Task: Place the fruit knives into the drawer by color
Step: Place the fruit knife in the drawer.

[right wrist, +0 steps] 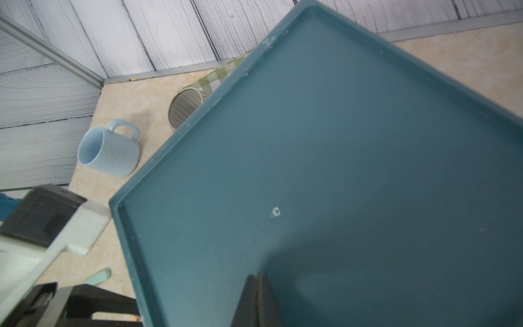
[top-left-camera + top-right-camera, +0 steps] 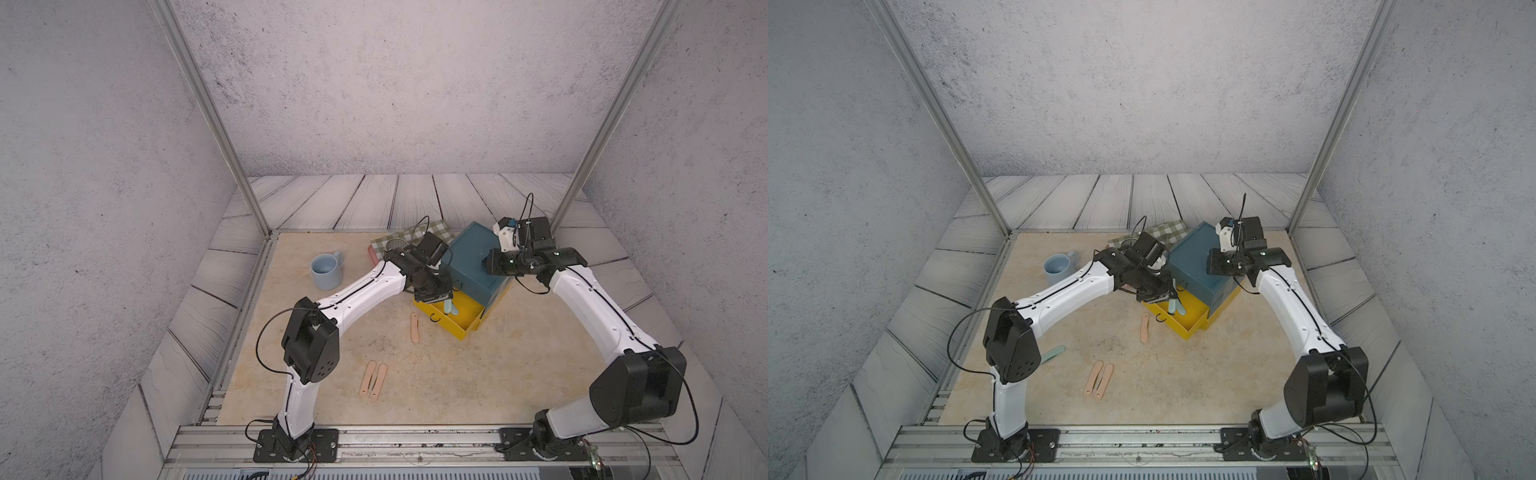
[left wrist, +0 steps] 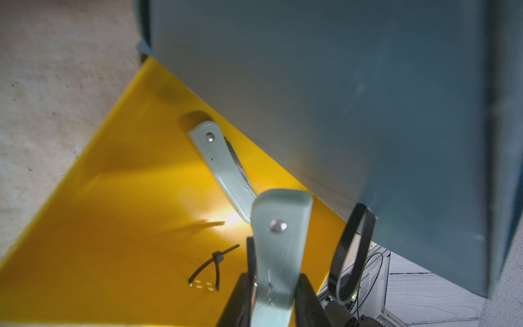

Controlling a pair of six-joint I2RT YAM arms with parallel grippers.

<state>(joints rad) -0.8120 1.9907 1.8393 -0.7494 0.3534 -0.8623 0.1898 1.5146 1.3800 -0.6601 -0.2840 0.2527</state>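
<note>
Left claw [image 3: 276, 286]: clamped on a mint-green knife [image 3: 280, 240], whose riveted end sticks out past the tips.
Open yellow drawer [image 3: 113, 212]: directly under the left claw, pulled out of the teal chest [image 2: 473, 262].
Second mint knife [image 3: 223, 167]: lying in that drawer, just beyond the held knife's end.
Right claw [image 1: 259, 300]: jaws together, tips at the chest's top; contact unclear.
Third mint knife [image 2: 1054, 353]: on the table [image 2: 519, 365], well apart from both claws.
Peach knife [image 2: 414, 327]: on the table near the left claw, beside the drawer.
Two more peach knives [image 2: 368, 378]: side by side, farther off.
</note>
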